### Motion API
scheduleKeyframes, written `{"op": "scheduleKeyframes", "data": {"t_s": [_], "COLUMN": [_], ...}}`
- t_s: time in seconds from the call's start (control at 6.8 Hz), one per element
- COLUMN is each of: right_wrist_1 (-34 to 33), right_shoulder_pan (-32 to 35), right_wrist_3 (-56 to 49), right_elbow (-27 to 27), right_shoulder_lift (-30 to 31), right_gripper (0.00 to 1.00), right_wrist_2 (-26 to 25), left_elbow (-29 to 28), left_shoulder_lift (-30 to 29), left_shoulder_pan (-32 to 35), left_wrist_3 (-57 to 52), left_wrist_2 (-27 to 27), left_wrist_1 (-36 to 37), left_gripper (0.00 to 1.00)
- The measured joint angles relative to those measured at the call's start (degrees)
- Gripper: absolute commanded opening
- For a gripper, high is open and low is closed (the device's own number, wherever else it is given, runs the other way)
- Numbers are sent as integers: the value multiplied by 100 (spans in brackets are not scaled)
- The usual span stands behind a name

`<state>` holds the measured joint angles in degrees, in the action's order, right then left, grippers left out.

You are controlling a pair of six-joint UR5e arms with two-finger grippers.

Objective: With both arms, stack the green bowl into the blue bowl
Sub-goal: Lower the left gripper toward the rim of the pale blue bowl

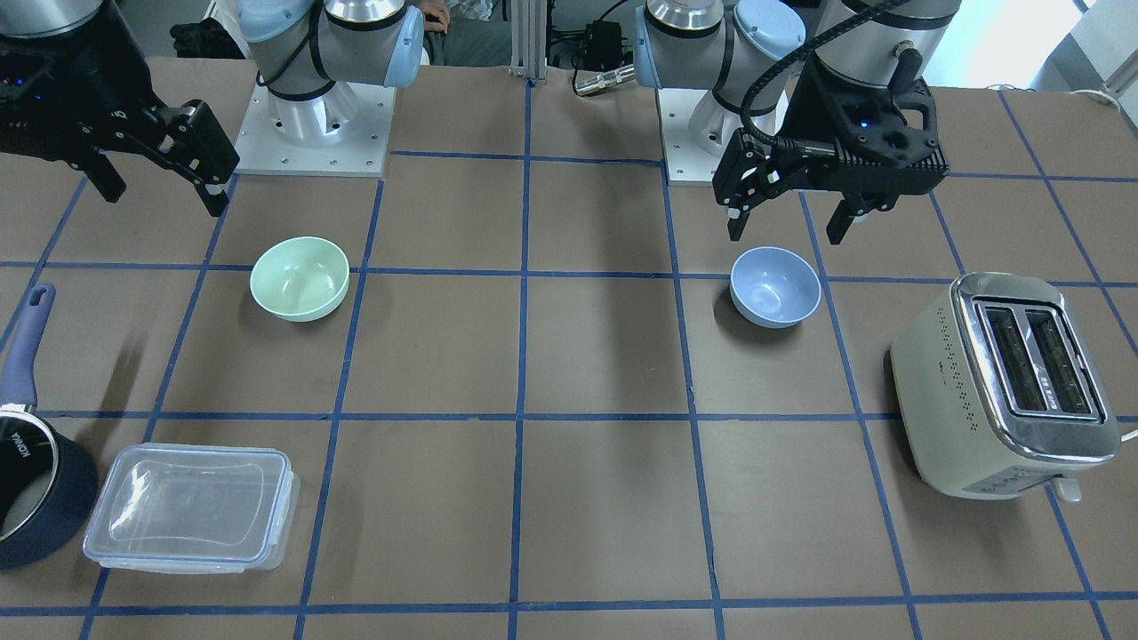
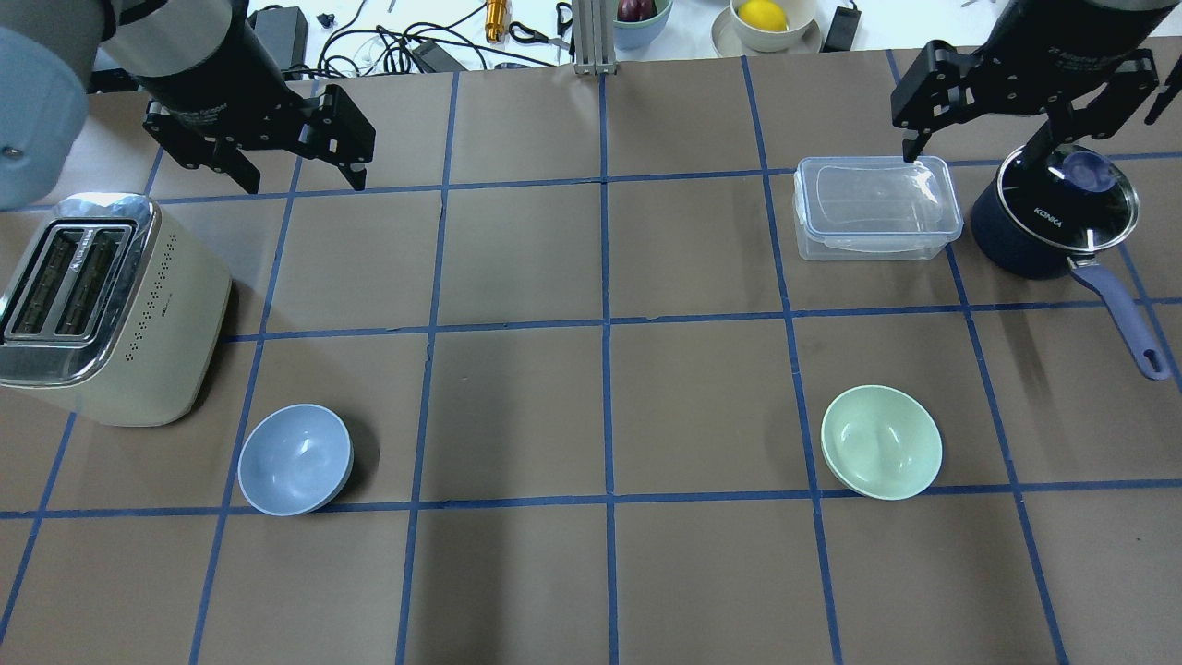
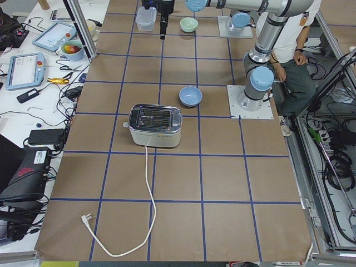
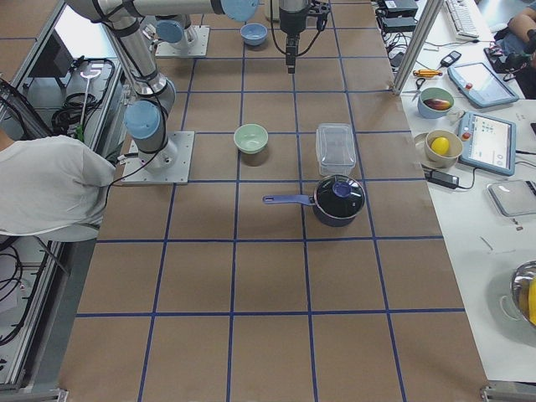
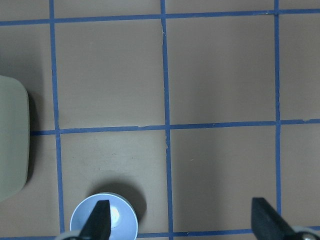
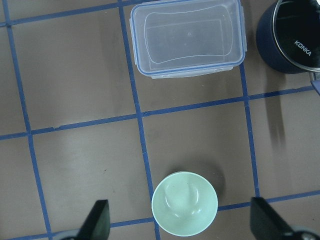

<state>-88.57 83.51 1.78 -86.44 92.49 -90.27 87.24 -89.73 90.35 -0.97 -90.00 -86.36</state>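
Observation:
The green bowl [image 1: 300,277] [image 2: 882,442] sits upright and empty on the table on my right side. The blue bowl [image 1: 775,286] [image 2: 295,459] sits upright and empty on my left side, next to the toaster. My left gripper [image 1: 787,233] [image 2: 303,182] is open and empty, held high above the table, farther out than the blue bowl. The blue bowl shows low in its wrist view [image 5: 125,222]. My right gripper [image 1: 164,200] [image 2: 974,155] is open and empty, high over the table between the container and the green bowl. The green bowl [image 6: 184,203] shows between its fingers [image 6: 97,220], far below.
A cream toaster [image 1: 1005,382] [image 2: 102,305] stands at my far left beside the blue bowl. A clear lidded container [image 2: 875,208] [image 6: 187,37] and a dark blue saucepan [image 2: 1053,212] with a long handle stand at my far right, beyond the green bowl.

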Motion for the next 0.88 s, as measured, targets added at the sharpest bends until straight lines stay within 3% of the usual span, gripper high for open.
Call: {"op": "scheduleKeyframes", "data": {"t_s": [0.59,0.88], "right_wrist_1": [220,233], "right_shoulder_pan": [41,43], "right_wrist_3": [-408,-407], "right_elbow": [-8,-12], "right_shoulder_lift": [-20,-18], "right_gripper": [100,100], "right_wrist_2": [292,299], "left_elbow": [228,1260], "left_shoulder_lift": [60,106], "left_shoulder_pan": [29,-6], "left_wrist_3": [-2,38], "left_wrist_2": [-16,-64], "left_wrist_1": [-51,411], "left_gripper": [100,100]}}
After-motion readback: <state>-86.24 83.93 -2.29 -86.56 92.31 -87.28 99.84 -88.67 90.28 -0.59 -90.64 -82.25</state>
